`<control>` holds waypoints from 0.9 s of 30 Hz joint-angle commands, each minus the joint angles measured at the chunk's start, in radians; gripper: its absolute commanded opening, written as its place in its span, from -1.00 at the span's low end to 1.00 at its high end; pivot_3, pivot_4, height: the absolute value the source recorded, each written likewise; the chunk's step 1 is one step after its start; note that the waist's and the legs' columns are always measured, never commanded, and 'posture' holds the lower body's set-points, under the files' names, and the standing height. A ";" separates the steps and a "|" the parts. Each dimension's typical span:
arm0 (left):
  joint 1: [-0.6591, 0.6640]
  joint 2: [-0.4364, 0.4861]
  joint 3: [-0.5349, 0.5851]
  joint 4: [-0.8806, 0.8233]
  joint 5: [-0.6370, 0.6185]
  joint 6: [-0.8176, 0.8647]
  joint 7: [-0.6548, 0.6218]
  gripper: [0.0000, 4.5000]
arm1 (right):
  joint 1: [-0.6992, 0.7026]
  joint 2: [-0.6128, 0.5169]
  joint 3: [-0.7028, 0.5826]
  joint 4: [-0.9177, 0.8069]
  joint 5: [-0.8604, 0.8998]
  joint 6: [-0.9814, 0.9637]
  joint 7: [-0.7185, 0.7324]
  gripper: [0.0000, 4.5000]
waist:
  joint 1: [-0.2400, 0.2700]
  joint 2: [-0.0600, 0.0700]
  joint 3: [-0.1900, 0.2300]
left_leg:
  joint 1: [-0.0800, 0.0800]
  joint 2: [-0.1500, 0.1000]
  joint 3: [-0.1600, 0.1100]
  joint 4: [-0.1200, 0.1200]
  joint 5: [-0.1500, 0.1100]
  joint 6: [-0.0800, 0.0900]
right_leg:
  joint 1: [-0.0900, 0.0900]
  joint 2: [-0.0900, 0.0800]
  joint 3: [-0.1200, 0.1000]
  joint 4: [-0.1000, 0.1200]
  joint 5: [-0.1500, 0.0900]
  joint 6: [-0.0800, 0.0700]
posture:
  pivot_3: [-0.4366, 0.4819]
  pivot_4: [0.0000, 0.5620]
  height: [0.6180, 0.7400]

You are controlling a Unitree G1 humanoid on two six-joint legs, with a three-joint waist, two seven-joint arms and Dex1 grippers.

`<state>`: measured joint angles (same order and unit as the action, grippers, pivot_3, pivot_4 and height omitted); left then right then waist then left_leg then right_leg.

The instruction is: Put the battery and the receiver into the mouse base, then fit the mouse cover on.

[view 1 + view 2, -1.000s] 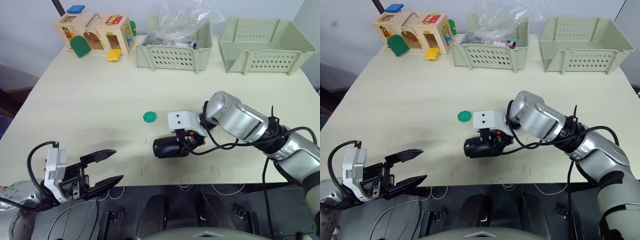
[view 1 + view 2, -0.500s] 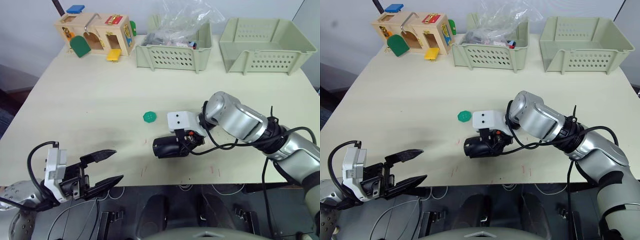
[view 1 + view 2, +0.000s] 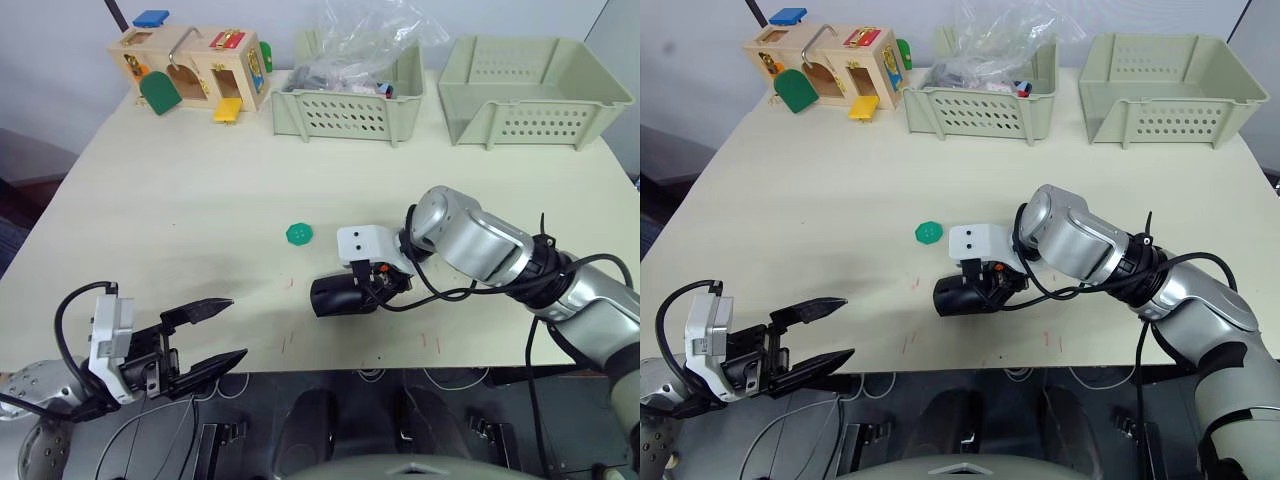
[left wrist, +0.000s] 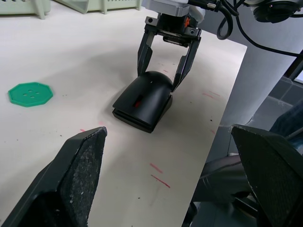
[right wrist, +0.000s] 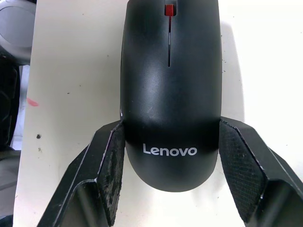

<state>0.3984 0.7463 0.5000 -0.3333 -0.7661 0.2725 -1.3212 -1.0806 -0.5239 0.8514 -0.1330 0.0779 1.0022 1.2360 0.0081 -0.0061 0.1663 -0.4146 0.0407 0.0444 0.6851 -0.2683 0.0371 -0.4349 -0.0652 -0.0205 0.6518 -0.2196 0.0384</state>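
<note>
The black mouse cover (image 5: 170, 85), with white lettering and a red wheel at its far end, lies on the table near the front edge, right of centre (image 3: 338, 294). It sits on top of the mouse base, of which a dark lower edge (image 4: 136, 121) shows. My right gripper (image 3: 366, 288) is shut on the cover's lettered end, one finger pad (image 5: 111, 163) pressed on each side. My left gripper (image 3: 237, 328) hangs open off the table's front left corner, nothing between its fingers. The battery and the receiver are hidden.
A flat green disc (image 3: 299, 234) lies on the table just left of the mouse. At the back stand a wooden latch box (image 3: 195, 65), a basket with a plastic bag (image 3: 350, 110) and an empty basket (image 3: 535, 95).
My right gripper and the mouse in it have slid slightly to the right along the table. The left gripper has not moved.
</note>
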 commanded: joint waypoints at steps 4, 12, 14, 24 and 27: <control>0.007 0.005 0.012 -0.018 0.002 -0.009 0.000 1.00 | 0.000 0.001 0.008 -0.030 -0.013 0.010 -0.011 0.06 | -0.001 0.000 0.000 | 0.000 0.000 0.000 0.000 0.000 0.000 | 0.000 0.000 0.000 0.000 0.000 0.000 | -0.05 -0.47 1.00; 0.011 0.002 0.015 -0.019 0.004 -0.010 -0.001 1.00 | -0.011 0.020 0.006 -0.051 -0.004 0.051 -0.031 0.06 | -0.005 0.000 0.000 | 0.000 0.000 0.000 0.000 0.000 0.000 | 0.000 0.000 0.000 0.000 0.000 0.000 | -0.05 -0.47 1.00; 0.012 0.001 0.015 -0.018 0.006 -0.010 -0.002 1.00 | -0.023 0.012 0.026 -0.055 -0.019 0.047 -0.030 0.06 | -0.011 0.000 0.000 | 0.000 0.000 0.000 0.000 0.000 0.000 | 0.000 0.000 0.000 0.001 0.000 -0.001 | -0.05 -0.47 1.00; 0.018 -0.002 0.017 -0.013 0.009 -0.015 -0.008 1.00 | -0.051 0.013 0.055 -0.083 -0.005 0.087 -0.012 0.06 | -0.020 0.000 0.000 | 0.000 0.000 -0.001 0.000 0.000 0.000 | 0.000 0.000 -0.001 0.002 -0.001 -0.002 | -0.05 -0.47 1.00; 0.019 -0.003 0.016 -0.014 0.009 -0.015 -0.007 1.00 | -0.067 0.008 0.072 -0.081 -0.001 0.097 -0.005 0.06 | -0.021 0.000 0.000 | 0.000 0.000 -0.002 0.000 0.000 0.000 | -0.001 0.000 -0.001 0.003 -0.001 -0.002 | -0.05 -0.47 1.00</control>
<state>0.4094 0.7456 0.5001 -0.3330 -0.7494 0.2721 -1.3246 -1.1320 -0.5103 0.9156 -0.1871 0.0772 1.0914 1.2169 -0.0126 -0.0059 0.1665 -0.4147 0.0408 0.0424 0.6847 -0.2683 0.0371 -0.4363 -0.0654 -0.0217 0.6550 -0.2213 0.0359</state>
